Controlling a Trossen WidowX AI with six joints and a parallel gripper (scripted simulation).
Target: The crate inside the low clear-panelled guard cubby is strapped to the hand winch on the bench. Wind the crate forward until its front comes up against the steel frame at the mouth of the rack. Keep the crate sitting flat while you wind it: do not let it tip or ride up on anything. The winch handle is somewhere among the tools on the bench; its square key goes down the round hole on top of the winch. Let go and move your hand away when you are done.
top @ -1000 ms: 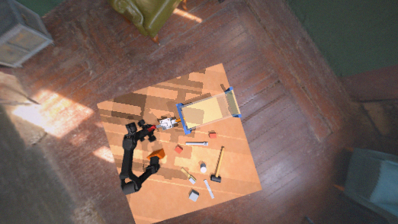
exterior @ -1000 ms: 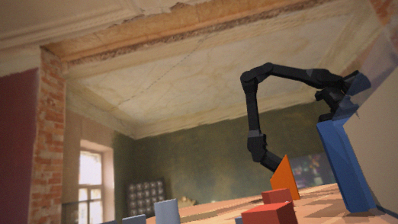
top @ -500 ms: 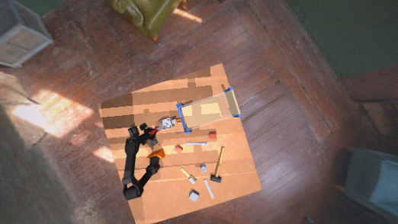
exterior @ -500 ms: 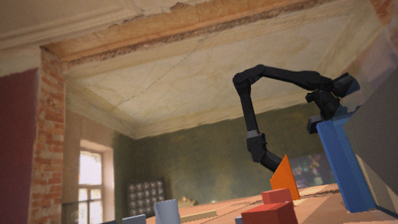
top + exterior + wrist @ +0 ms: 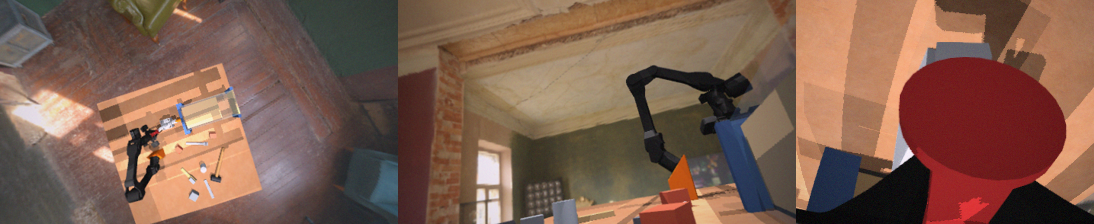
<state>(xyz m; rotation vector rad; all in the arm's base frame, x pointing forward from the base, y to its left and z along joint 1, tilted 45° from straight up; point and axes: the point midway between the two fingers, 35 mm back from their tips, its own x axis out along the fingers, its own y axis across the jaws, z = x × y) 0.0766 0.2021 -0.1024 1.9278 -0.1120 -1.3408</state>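
Note:
My gripper [image 5: 153,133] [image 5: 957,162] is shut on the red knob [image 5: 981,117] of the winch handle. The handle's grey arm [image 5: 963,50] shows behind the knob in the wrist view, mostly covered by it. The silver hand winch [image 5: 167,123] is beside the gripper in the top view; the key and the round hole cannot be made out. A short orange strap [image 5: 178,120] runs from the winch to the blue frame [image 5: 186,127] [image 5: 741,164] at the rack's mouth. The clear-panelled cubby [image 5: 202,110] reaches back from there. The crate's outline and its tilt cannot be told.
An orange wedge [image 5: 157,153] [image 5: 684,179] stands by the arm's base. Red blocks [image 5: 213,135] [image 5: 666,214], a silver wrench [image 5: 197,143], a hammer [image 5: 219,164], a yellow-handled tool [image 5: 187,174], a pale cylinder [image 5: 203,168], a metal bar [image 5: 209,188] and a grey block [image 5: 194,196] lie beside the cubby.

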